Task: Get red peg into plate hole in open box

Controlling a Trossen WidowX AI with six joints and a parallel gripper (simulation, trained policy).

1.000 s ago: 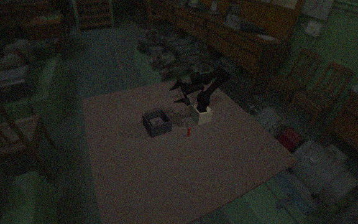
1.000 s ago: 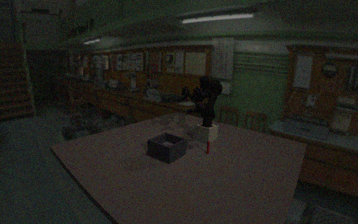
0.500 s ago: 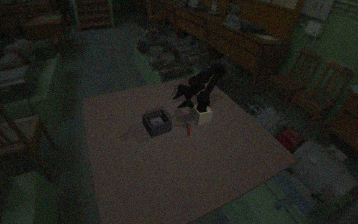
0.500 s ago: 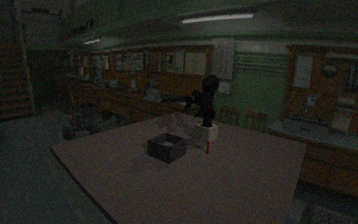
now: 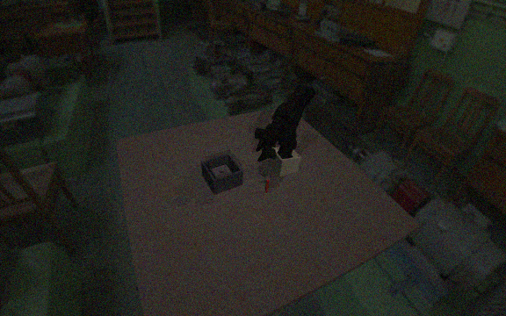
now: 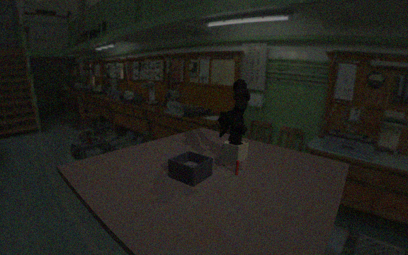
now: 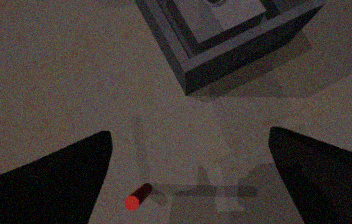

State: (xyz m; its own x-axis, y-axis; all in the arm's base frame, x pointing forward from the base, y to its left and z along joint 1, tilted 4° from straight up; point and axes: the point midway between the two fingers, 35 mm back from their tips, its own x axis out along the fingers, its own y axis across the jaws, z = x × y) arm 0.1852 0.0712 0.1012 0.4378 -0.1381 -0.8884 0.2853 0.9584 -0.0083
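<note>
The red peg (image 5: 267,186) (image 6: 237,168) (image 7: 138,196) stands upright on the table, outside the box. The open grey box (image 5: 228,184) (image 6: 180,173) (image 7: 197,78) stands to the left of the peg in the top and exterior views. The pale plate (image 5: 219,168) (image 6: 190,163) (image 7: 242,15) lies at the bottom of the box; its hole shows at the top edge of the wrist view. My gripper (image 7: 190,138) is open, with nothing between its fingers, and hangs above the table near the peg, pointing down. In the wrist view the peg is low, nearer the left finger. Both fingertips are hard to make out in the top and exterior views.
The pale block (image 5: 290,166) (image 6: 243,151) at the arm's foot stands close behind the peg. The table (image 5: 235,246) (image 6: 253,209) reaches past the box and the peg. The room is very dark, with furniture around the table.
</note>
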